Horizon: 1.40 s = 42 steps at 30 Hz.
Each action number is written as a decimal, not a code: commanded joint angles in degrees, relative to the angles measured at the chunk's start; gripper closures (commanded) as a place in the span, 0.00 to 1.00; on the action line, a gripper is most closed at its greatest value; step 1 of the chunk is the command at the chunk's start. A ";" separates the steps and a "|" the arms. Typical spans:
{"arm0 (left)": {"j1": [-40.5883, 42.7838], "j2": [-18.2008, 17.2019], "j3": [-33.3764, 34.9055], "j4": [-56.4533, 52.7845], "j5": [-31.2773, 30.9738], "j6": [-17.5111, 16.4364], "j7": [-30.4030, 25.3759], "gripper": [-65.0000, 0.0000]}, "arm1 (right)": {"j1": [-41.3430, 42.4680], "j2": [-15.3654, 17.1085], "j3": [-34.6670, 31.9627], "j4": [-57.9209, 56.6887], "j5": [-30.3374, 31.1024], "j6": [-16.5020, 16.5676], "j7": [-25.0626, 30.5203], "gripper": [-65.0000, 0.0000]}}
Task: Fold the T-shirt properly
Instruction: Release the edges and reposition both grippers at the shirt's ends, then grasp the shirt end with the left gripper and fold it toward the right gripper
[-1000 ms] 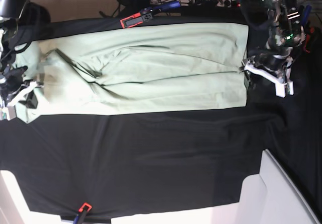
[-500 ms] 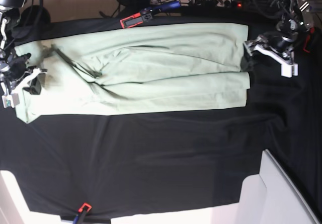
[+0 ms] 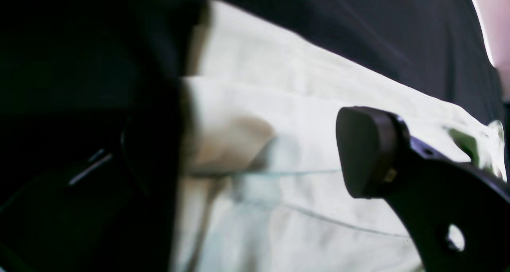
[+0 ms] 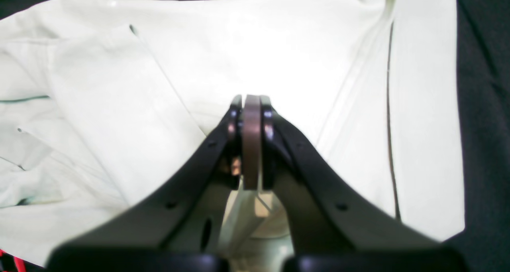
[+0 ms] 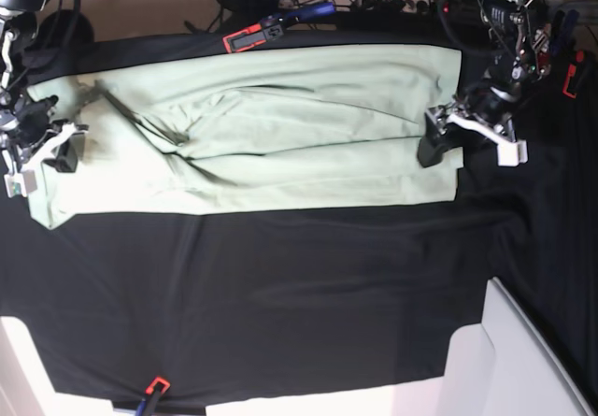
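Since the earlier frame, left gripper (image 5: 439, 137) advanced, spread, onto the T-shirt (image 5: 280, 126) hem; right gripper (image 4: 252, 144) shifted slightly above the fabric, shut.

Black cloth (image 5: 280, 294) spread over the tabletop, red clamps at its far edge (image 5: 250, 35) and near edge (image 5: 155, 387), cables (image 5: 374, 0) behind

T-shirt (image 5: 280, 136) | pale mint green, plain | folded lengthwise into a long band, creased mid-length | lies flat across the far half of the desk | tag possibly hidden
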 commanded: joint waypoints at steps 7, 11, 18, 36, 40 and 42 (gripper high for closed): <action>0.59 2.04 5.09 -0.27 1.40 0.25 3.75 0.00 | 0.58 0.95 0.24 0.89 0.59 0.39 1.40 1.00; 0.85 1.86 4.82 -0.27 1.40 0.25 3.75 0.29 | 0.58 0.95 0.24 0.72 0.59 0.39 1.40 1.00; 0.85 0.90 4.82 -0.18 1.31 0.33 3.75 0.87 | 0.58 0.95 0.24 0.72 0.59 0.39 1.40 1.00; 5.77 -0.95 5.44 26.99 1.40 12.99 10.87 1.00 | 0.58 0.95 0.24 0.63 0.50 0.39 1.40 1.00; 5.77 0.90 5.61 30.42 1.40 12.99 14.74 1.00 | 0.58 0.95 0.24 0.63 0.50 0.39 1.40 1.00; 5.77 1.86 5.61 31.73 1.40 12.99 16.24 1.00 | 0.58 0.95 0.24 0.63 0.50 0.39 1.40 1.00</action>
